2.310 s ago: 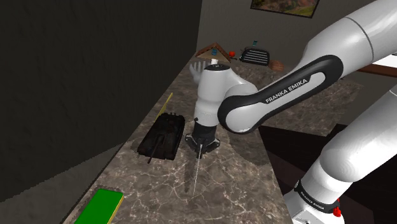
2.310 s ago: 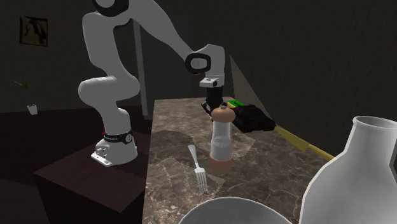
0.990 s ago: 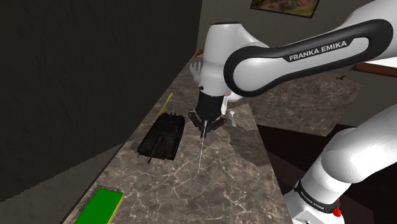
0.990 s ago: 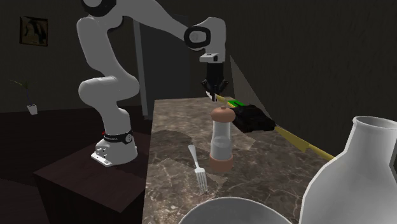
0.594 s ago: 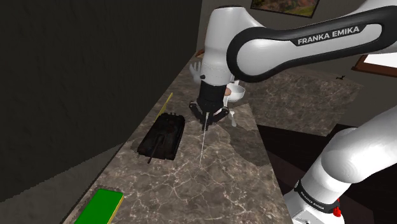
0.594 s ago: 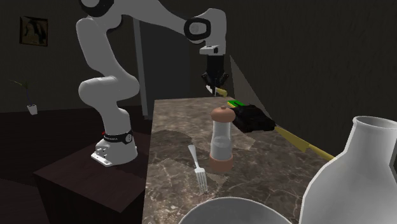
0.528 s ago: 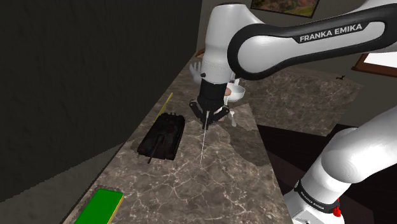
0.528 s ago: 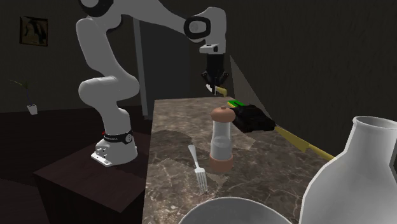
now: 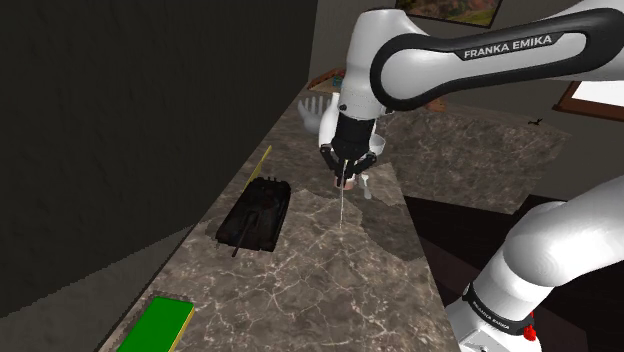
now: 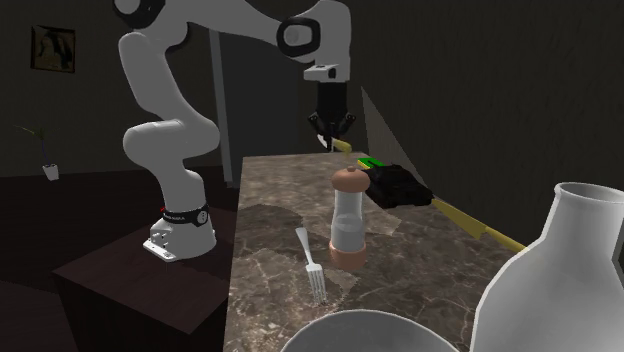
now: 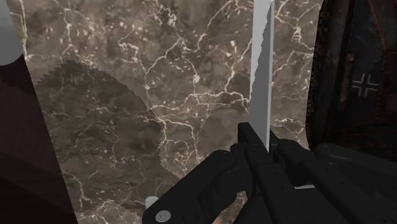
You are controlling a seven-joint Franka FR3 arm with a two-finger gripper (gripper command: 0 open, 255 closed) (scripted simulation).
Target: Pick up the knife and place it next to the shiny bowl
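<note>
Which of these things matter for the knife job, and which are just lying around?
In the job: knife, clasped in the gripper; grey bowl.
Lying about: toy tank, flat green block, pepper mill, fork, white vase.

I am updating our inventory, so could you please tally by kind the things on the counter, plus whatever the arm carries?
Cutlery: 2 (knife clasped in the jaws, fork)
Vessels: 2 (bowl, white jug)
Pepper mill: 1
Black toy tank: 1
Green slab: 1
Yellow stick: 1
Total: 8
</note>
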